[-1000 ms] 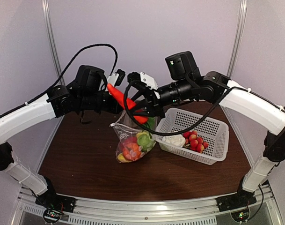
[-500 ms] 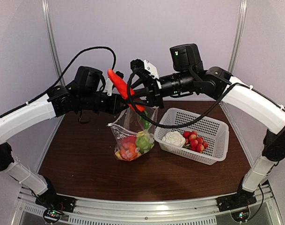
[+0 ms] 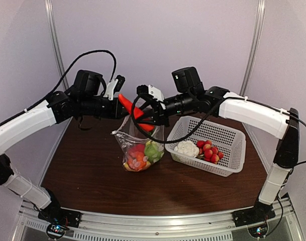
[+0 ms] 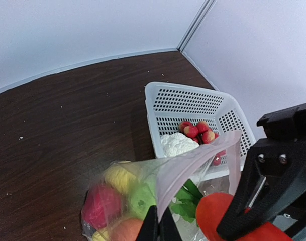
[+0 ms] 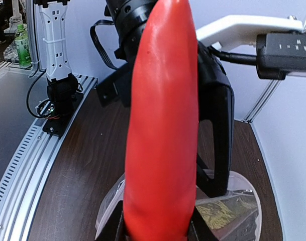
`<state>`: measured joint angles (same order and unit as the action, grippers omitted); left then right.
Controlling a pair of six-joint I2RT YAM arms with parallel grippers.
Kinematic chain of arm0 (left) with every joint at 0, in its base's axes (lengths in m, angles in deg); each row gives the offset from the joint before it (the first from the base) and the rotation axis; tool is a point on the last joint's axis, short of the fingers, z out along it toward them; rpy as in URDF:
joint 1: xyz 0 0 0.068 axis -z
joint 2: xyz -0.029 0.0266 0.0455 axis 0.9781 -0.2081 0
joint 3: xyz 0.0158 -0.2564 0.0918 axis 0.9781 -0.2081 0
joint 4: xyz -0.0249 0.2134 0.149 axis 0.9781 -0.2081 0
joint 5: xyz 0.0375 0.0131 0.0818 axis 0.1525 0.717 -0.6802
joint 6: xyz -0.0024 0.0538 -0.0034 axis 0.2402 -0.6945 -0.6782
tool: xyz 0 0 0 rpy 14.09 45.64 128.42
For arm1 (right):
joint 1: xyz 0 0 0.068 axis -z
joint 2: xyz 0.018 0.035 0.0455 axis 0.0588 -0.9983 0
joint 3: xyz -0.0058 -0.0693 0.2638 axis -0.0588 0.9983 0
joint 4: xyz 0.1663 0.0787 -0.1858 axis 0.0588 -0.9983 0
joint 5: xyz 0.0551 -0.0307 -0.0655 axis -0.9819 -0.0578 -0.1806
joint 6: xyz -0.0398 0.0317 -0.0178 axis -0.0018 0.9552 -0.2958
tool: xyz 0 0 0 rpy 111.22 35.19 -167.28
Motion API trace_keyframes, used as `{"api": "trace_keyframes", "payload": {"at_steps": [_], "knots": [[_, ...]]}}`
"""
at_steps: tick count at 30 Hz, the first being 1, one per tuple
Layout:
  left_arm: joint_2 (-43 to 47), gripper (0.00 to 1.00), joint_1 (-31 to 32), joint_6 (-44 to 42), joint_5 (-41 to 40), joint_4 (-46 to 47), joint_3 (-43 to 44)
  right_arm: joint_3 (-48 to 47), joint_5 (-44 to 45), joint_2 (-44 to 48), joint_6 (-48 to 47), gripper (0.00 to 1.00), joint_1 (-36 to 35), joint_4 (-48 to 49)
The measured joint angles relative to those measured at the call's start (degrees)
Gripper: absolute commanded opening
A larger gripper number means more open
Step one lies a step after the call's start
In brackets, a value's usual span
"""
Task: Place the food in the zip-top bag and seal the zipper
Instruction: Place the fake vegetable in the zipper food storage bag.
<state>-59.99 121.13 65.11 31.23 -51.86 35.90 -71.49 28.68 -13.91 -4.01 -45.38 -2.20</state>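
Observation:
My left gripper (image 3: 123,107) is shut on the top edge of the zip-top bag (image 3: 137,149) and holds it hanging upright over the table. In the left wrist view its fingertips (image 4: 160,228) pinch the bag just below the pale zipper (image 4: 203,153). Inside the bag lie a yellow piece (image 4: 121,178), a green lime (image 4: 142,201) and red and orange pieces. My right gripper (image 5: 155,232) is shut on a long red pepper (image 5: 163,125), which hangs slanted at the bag's mouth (image 3: 134,110). Its green stem (image 4: 190,198) points into the opening.
A white mesh basket (image 3: 228,138) stands right of the bag, holding a white cauliflower (image 3: 187,148) and red radishes (image 3: 209,149). Both arms meet above the middle of the dark wooden table (image 3: 82,170). Grey walls close in the back and sides.
My right gripper lifted the red pepper up, then lowered it again at the bag's mouth. The left arm shifted slightly left with the bag.

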Motion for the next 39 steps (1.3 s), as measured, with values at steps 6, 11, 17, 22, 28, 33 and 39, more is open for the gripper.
{"api": "trace_keyframes", "payload": {"at_steps": [6,11,17,22,28,33,39], "knots": [[0.26,0.00,-0.31,0.63,1.29,0.63,-0.57,6.43,2.64,1.51,0.24,0.53,0.63,3.43],[0.39,0.00,-0.33,0.94,1.95,1.68,-1.05,7.43,5.09,1.88,2.97,0.63,0.68,5.22],[0.92,0.00,-0.35,1.42,1.77,1.81,-1.44,3.76,3.17,4.98,7.67,0.64,0.87,1.55],[1.46,0.00,-0.33,0.94,-1.55,0.22,1.49,-0.13,-2.08,12.13,12.81,0.63,5.44,-2.99],[2.45,0.00,-0.33,-2.69,-6.71,-2.23,10.99,4.85,-5.68,19.85,18.62,0.67,24.63,-2.25],[1.84,0.00,1.09,-2.93,-5.31,0.00,5.60,7.65,0.87,15.32,12.66,0.71,30.91,-12.28],[-1.29,0.00,1.73,-1.64,-1.97,-0.20,-0.48,11.93,6.75,8.33,6.54,0.73,32.24,-24.61]]}}
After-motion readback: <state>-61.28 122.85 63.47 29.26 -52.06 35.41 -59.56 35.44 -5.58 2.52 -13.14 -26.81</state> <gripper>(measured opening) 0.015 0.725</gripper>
